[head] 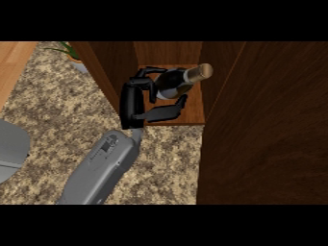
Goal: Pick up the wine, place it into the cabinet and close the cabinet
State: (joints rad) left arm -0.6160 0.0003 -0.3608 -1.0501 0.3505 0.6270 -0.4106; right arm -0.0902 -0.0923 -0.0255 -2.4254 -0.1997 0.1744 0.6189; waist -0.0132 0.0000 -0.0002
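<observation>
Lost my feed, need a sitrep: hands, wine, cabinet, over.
Left robot hand curled round wine bottle, inside cabinet above shelf. Right robot hand out of view. Door open at right, nothing seen in the way.

wine inside cabinet | cabinet right on counter | plant behind-left

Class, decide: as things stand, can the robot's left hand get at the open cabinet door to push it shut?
Probably not yet. The left hand is inside the cabinet, fingers curled round the wine bottle. The door stands beside it with nothing between, once the hand lets go.
</observation>
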